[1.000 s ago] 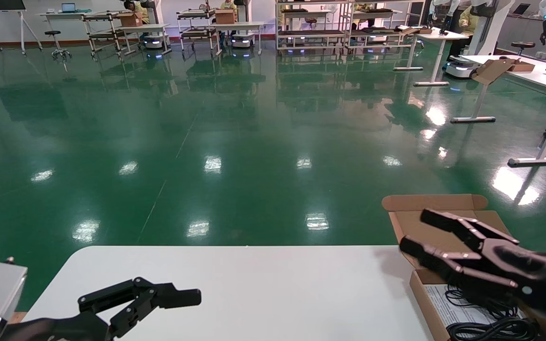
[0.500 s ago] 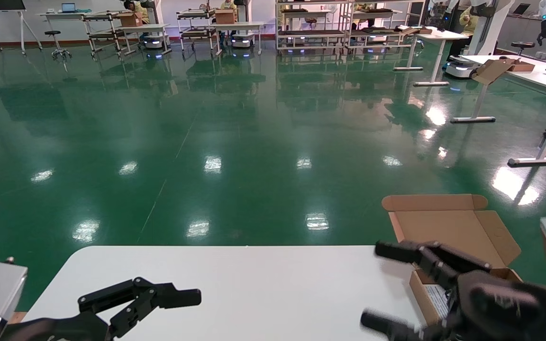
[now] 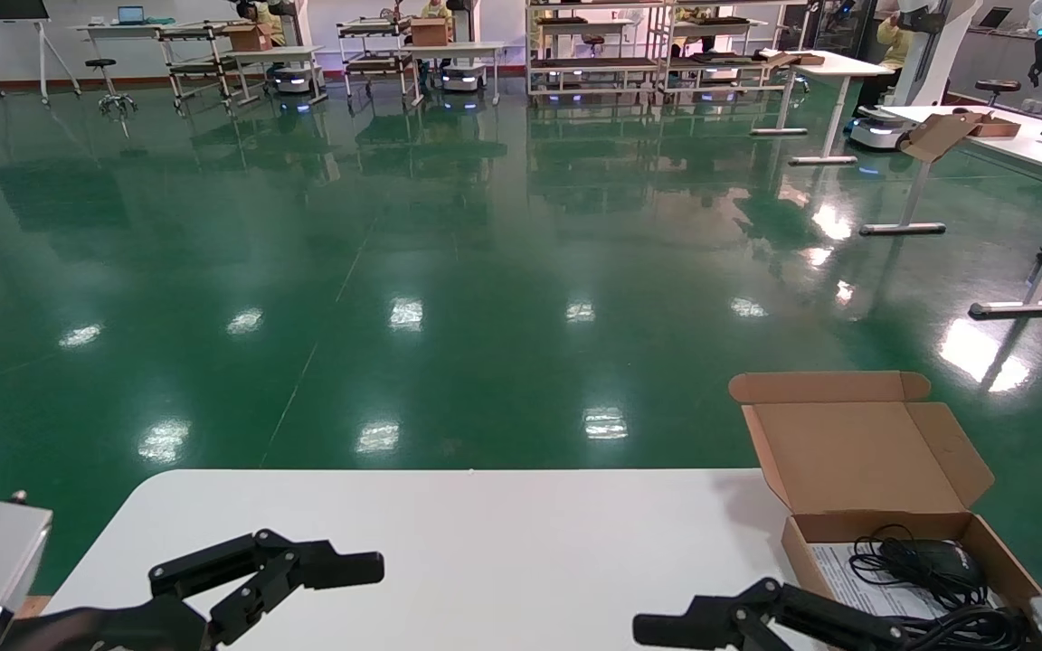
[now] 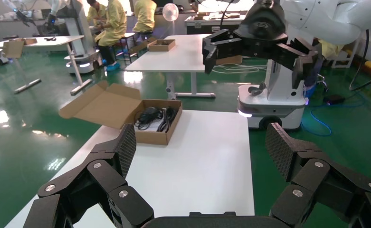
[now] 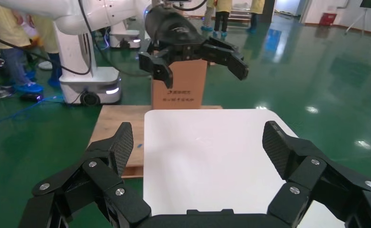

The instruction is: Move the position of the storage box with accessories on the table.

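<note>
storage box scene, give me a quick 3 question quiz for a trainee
1. True or false: the storage box has its lid shut.
2. Multiple choice: where on the table does the box sit, in the head view? A) the far right corner B) the middle C) the near left edge
3. Fill in: the right gripper is high over the table beside the box, its jaws ____.

Key
1. False. The flap stands open, and the accessories, a black mouse with cable on a printed sheet, show inside.
2. A
3. Open, holding nothing. The left gripper also hangs open at the near left.
</note>
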Available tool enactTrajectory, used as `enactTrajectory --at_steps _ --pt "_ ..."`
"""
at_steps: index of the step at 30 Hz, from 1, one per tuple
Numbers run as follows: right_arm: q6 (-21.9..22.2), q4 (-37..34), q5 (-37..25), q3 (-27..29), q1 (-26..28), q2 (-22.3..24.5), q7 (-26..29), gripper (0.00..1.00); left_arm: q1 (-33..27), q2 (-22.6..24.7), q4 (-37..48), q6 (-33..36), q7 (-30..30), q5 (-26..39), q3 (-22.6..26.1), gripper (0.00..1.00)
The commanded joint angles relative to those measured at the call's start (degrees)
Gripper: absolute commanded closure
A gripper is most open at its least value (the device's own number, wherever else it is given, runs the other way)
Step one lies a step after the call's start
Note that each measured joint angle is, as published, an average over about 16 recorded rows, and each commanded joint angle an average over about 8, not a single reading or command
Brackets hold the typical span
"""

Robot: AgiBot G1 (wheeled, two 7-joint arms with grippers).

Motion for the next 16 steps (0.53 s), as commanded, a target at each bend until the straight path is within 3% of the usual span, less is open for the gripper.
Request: enactTrajectory --at_steps 1,16 --pt "-0.44 1.49 -0.25 0.29 -0.26 0.14 0.12 0.00 0.01 0.00 0.00 -0.01 0.00 0.00 0.00 0.00" --pt "0.02 0.04 -0.11 0.06 -0.06 0.04 0.05 0.00 0.00 0.00 0.01 -0.01 0.00 0.00 0.00 0.00"
